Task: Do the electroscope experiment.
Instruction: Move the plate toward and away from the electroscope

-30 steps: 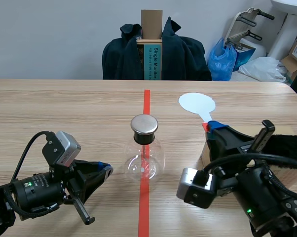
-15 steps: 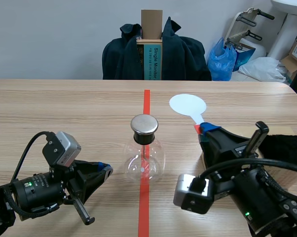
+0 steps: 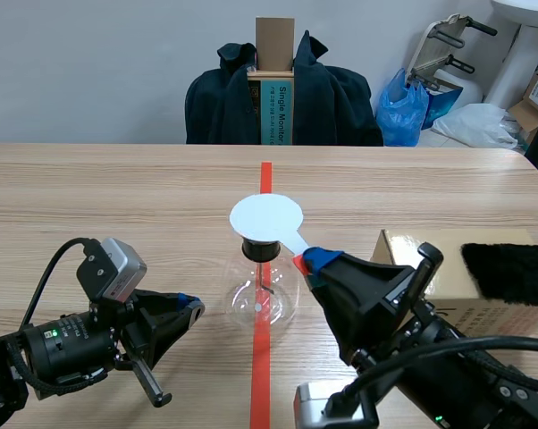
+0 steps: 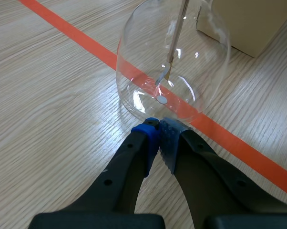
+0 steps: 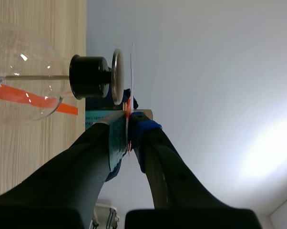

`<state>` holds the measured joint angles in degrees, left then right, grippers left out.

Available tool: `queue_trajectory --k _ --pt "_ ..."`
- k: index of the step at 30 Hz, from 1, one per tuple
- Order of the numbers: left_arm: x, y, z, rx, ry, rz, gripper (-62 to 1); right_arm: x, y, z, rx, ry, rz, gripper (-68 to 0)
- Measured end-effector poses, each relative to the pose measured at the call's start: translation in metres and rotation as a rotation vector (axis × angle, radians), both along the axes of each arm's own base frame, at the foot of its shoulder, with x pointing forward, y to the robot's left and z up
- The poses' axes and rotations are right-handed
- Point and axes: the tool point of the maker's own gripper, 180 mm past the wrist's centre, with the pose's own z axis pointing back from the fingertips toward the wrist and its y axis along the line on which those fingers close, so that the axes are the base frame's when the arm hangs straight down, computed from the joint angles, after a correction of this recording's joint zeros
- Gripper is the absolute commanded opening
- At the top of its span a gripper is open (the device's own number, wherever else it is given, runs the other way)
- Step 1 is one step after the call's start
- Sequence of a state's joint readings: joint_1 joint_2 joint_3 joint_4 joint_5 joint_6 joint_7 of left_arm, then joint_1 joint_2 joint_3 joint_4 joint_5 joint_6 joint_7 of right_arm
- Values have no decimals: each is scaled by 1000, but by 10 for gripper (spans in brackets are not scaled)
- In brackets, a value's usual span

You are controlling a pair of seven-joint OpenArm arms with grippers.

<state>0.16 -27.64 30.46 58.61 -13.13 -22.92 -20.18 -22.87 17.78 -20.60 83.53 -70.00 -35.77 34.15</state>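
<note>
A clear glass flask electroscope [image 3: 262, 293] with a black stopper [image 3: 259, 249] stands on the red tape line at the table's middle. Its metal cap [image 5: 117, 76] shows edge-on in the right wrist view. My right gripper [image 3: 310, 261] is shut on the red handle of a pale blue disc paddle [image 3: 265, 216], whose disc hovers flat just over the cap. The paddle [image 5: 130, 81] appears as a thin edge beside the cap. My left gripper [image 4: 158, 137] rests low on the table, shut on nothing, its tips just short of the flask [image 4: 174, 57]. A rod with foil leaves [image 4: 166, 76] hangs inside.
A cardboard box [image 3: 430, 264] with a black fur cloth [image 3: 510, 273] on top sits right of the flask. A chair draped with a dark jacket [image 3: 282, 89] stands beyond the far table edge. Bags and boxes lie at the back right.
My right arm has swung left, carrying the paddle from the table's right to above the flask's cap. This uncovered the box and fur cloth. The left arm has not moved.
</note>
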Motion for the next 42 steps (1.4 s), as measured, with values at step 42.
queue_trajectory --k 42 --pt "0 0 0 0 0 0 -585 -31 -97 -26 -17 141 -562 -667"
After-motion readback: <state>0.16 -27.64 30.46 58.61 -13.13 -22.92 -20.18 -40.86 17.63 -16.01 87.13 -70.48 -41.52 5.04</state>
